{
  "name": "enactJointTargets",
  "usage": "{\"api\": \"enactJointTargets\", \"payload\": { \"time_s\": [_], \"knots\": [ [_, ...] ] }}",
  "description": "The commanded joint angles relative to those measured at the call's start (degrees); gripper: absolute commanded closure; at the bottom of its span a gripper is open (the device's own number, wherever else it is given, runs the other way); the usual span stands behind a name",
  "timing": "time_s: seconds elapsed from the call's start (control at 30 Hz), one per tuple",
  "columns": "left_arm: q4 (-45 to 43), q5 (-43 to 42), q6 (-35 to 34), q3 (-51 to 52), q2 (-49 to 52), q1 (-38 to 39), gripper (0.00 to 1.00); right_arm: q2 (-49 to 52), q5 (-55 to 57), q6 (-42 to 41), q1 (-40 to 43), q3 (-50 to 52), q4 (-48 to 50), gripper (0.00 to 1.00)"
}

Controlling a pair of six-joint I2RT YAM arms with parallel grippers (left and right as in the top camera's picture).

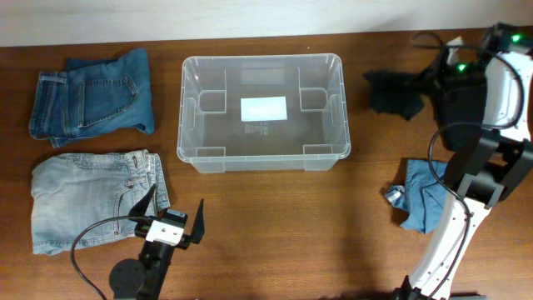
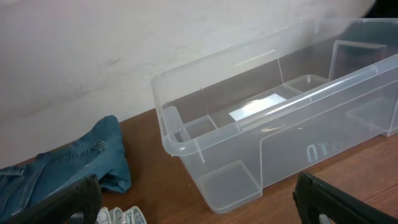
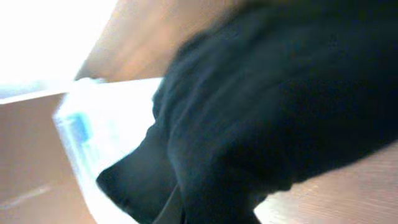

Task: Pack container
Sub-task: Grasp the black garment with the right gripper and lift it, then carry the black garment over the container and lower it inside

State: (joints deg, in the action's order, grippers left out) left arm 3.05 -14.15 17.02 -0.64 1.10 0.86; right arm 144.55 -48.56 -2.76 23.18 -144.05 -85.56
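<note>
So the container (image 1: 275, 140) sits upright toward the back middle of the table (image 1: 275, 225), open side up, with nothing in it but the white label (image 1: 263, 108) on its floor. Its long axis runs left to right across the table, one long wall facing the arms. I'd guess it's light and fairly stiff, but thin clear plastic like that flexes, and the smooth walls would be slippery to pinch. If it needs nudging or holding, the rolled rim at a short end is the spot I'd take. The left gripper (image 1: 176, 200) hangs low at the near edge with its fingers spread wide and nothing between them, just beside the light jeans (image 1: 87, 196) and aimed at the bin. The right gripper (image 1: 426, 83) is closed tight. Its wrist view is a blurry mess, but it looks clamped on the dark garment (image 1: 396, 90), right of the bin. Dark blue jeans (image 1: 92, 98) lie off to the left and a blue cloth (image 1: 425, 196) off to the right, neither packed yet.
</note>
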Motion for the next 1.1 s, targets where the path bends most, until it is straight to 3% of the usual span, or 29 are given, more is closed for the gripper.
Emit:
{"api": "enactJointTargets", "payload": {
  "time_s": [0.0, 0.1, 0.27, 0.53, 0.77, 1.07],
  "knots": [
    [0.44, 0.00, 0.66, 0.11, -0.33, -0.28, 0.01, -2.51, -9.57, 0.37, -0.63, -10.16, -5.05, 0.96],
    [0.44, 0.00, 0.63, 0.11, -0.33, -0.28, 0.01, -4.22, -9.53, 0.35, -1.86, -18.51, -11.02, 0.96],
    [0.44, 0.00, 0.63, 0.11, -0.33, -0.28, 0.01, -9.68, -8.09, -4.02, -6.88, -26.93, -11.74, 0.96],
    [0.44, 0.00, 0.63, 0.11, -0.33, -0.28, 0.01, -19.39, 16.52, -11.96, -26.82, -28.63, -11.74, 0.96],
    [0.44, 0.00, 0.66, 0.11, -0.33, -0.28, 0.01, -15.52, 32.76, -20.55, -43.52, -28.26, -8.85, 0.96],
    [0.44, 0.00, 0.63, 0.11, -0.33, -0.28, 0.01, -7.17, 34.27, -24.83, -53.96, -27.74, -3.08, 0.96]
  ]
}}
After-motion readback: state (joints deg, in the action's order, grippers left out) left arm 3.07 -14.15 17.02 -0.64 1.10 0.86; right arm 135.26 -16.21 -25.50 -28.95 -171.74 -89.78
